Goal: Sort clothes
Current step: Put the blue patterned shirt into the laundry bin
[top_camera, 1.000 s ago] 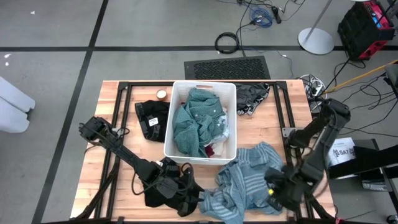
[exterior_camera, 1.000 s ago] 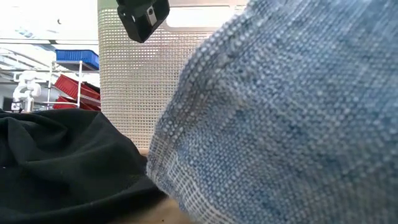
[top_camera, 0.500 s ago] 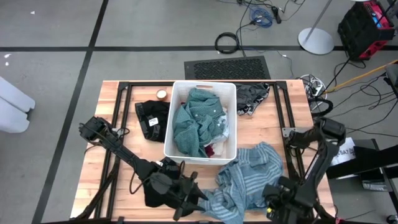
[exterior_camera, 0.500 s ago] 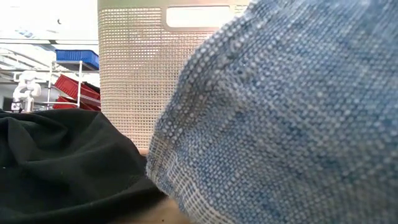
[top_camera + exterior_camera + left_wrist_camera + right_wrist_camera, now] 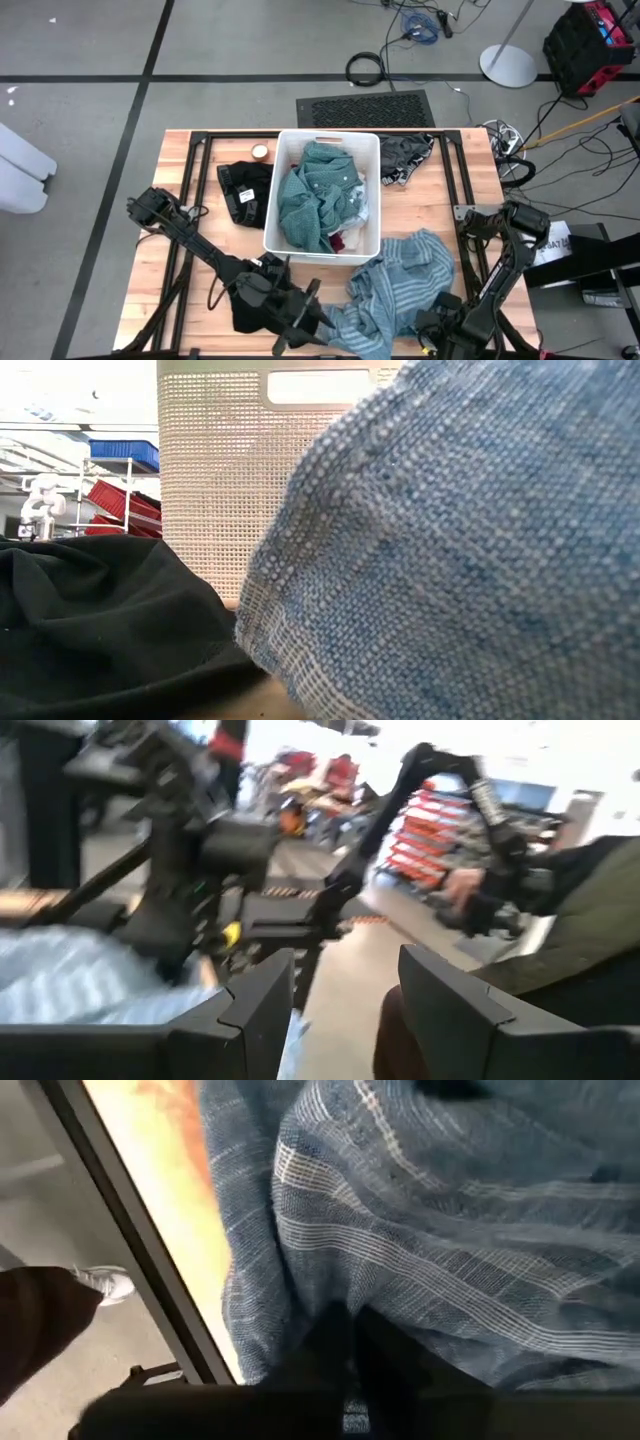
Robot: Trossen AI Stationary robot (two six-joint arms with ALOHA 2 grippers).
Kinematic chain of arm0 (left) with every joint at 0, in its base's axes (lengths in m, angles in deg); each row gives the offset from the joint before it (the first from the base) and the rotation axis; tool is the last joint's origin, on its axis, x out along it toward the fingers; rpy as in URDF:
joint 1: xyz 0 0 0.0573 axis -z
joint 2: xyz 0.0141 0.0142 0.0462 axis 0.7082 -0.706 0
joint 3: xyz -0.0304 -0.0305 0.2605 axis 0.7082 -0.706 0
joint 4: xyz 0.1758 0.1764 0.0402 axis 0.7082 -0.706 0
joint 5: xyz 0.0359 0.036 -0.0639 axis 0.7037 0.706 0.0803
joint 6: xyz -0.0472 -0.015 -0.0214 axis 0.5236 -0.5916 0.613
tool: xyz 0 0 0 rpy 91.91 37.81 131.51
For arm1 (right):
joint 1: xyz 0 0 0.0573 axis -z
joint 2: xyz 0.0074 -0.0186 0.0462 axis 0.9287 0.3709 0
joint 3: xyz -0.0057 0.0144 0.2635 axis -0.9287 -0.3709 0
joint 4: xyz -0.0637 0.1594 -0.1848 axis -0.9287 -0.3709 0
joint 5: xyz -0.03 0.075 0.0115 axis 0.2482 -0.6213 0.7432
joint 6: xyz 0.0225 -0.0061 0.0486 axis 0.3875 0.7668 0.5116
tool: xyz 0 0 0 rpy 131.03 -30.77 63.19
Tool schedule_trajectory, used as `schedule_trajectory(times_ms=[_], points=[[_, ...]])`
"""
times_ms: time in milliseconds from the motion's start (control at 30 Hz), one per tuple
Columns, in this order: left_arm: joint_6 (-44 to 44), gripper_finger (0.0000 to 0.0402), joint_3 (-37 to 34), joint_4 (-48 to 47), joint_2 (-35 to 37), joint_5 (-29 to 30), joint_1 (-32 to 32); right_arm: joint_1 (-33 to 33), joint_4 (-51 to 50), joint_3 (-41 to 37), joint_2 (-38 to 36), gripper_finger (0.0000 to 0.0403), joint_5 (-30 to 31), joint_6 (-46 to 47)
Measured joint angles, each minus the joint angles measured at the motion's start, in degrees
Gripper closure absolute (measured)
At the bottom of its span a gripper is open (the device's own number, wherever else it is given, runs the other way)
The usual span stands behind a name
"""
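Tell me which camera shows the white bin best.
The high view: the whole white bin shows from above, clothes piled inside. The low view shows only one perforated wall with a handle slot. Neither wrist view shows it.

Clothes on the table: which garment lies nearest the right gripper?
The blue striped garment, spread at the table's front right beside the right gripper. The black garments and those in the bin lie farther off.

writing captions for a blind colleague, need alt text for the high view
Seen from above, a wooden table holds a white bin stuffed with teal clothes, with two dark robot arms at the near edge. The right fingers are shut at the edge of a blue striped garment; the left fingers are open over a black garment.
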Motion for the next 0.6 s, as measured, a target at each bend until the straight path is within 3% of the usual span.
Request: schedule_trajectory(times_ms=[200,600], points=[[-3.74,0.021,0.04,5.04,-0.01,-2.72,0.83,1.94,-0.63,0.24,-5.42,0.0401,2.21,-1.71],[-4.52,0.021,0.04,7.28,-0.29,-1.88,1.04,5.25,0.7,6.29,-19.37,0.0403,27.1,-12.97]])
